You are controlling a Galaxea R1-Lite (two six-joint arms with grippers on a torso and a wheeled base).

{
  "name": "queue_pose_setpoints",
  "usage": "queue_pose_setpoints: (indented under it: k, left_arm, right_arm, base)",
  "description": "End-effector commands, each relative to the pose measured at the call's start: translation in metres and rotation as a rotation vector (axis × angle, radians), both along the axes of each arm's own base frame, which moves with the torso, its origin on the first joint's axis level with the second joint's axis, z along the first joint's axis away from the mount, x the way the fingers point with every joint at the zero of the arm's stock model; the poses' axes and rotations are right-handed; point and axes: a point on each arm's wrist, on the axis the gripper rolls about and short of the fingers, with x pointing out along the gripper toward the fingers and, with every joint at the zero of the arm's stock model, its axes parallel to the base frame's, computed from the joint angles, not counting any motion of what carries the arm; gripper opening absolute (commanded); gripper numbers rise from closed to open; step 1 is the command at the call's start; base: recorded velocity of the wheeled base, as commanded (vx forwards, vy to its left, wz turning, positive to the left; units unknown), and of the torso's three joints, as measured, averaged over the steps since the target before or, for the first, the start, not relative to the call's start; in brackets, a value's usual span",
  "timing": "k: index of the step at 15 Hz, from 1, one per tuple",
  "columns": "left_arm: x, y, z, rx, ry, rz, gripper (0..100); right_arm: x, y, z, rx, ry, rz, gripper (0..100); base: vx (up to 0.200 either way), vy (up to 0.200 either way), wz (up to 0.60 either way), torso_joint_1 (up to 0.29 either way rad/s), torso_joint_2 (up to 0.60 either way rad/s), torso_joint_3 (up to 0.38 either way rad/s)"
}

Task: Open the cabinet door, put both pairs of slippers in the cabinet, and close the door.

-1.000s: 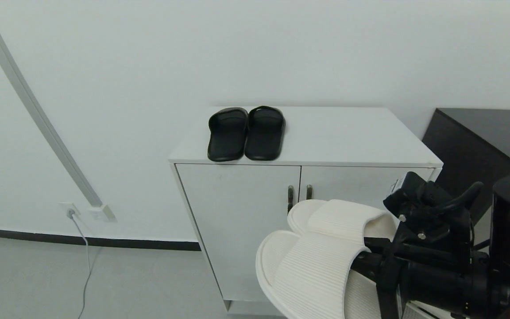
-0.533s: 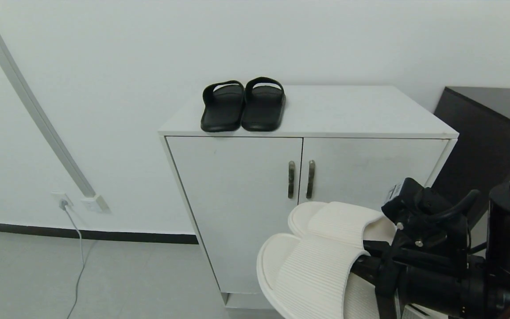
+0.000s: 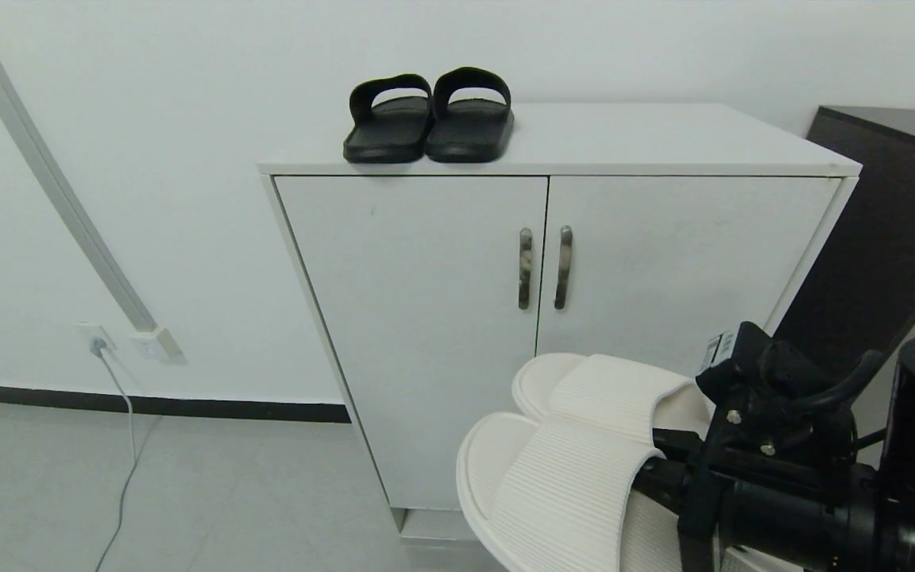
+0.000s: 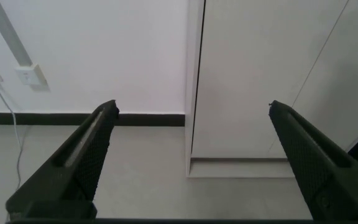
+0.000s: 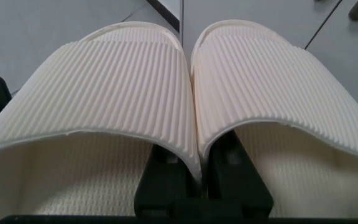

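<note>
Head view: white slippers (image 3: 577, 477) point toward cabinet (image 3: 426, 318).

- The white cabinet (image 3: 664, 135) stands on the floor against the wall. Its left door (image 3: 418, 318) and right door (image 3: 664, 254) are both closed. Two dark handles (image 3: 525, 268) sit side by side in the middle.
- The black slippers (image 3: 430, 119) sit together on top of the cabinet, near its front left edge, toes to the wall.
- The white slippers (image 3: 584, 445) have ribbed straps. They touch side by side, pinched in the right gripper (image 3: 668, 465), up off the floor, low in front of the cabinet.
</note>
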Motion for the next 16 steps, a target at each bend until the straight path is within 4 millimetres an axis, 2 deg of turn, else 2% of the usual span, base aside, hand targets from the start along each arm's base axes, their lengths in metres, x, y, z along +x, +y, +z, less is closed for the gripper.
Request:
queue_pose_setpoints:
  k: [1, 6, 11, 12, 13, 16]
  left_arm:
    - [0.000, 0.000, 0.000, 0.000, 0.002, 0.000, 100]
    - [0.000, 0.000, 0.000, 0.003, 0.002, -0.002, 100]
    - [-0.001, 0.000, 0.006, 0.015, -0.034, 0.000, 100]
    - [-0.010, 0.000, 0.048, -0.019, -0.141, -0.008, 100]
    - [-0.009, 0.000, 0.069, -0.026, -0.112, -0.014, 100]
    - [0.024, -0.004, 0.098, -0.028, 0.021, -0.187, 100]
  right_arm:
    - [-0.001, 0.000, -0.001, -0.002, 0.001, 0.004, 0]
    - [-0.001, -0.002, -0.003, -0.003, 0.007, 0.002, 0]
    - [-0.002, -0.003, -0.009, -0.020, 0.027, 0.004, 0]
    - [-0.001, -0.001, -0.011, -0.023, 0.034, 0.028, 0]
    - [0.000, 0.001, -0.013, -0.032, 0.039, 0.038, 0]
    - [0.000, 0.001, -0.018, -0.047, 0.051, 0.038, 0]
  base:
    - [0.000, 0.000, 0.00, -0.071, 0.46, 0.359]
    - [0.000, 0.000, 0.00, -0.026, 0.43, 0.400]
    - [0.000, 0.000, 0.00, 0.001, 0.10, 0.089]
    - [0.000, 0.000, 0.00, 0.000, 0.00, 0.000]
    - [0.000, 0.000, 0.00, 0.000, 0.00, 0.000]
    - [0.000, 0.000, 0.00, 0.000, 0.00, 0.000]
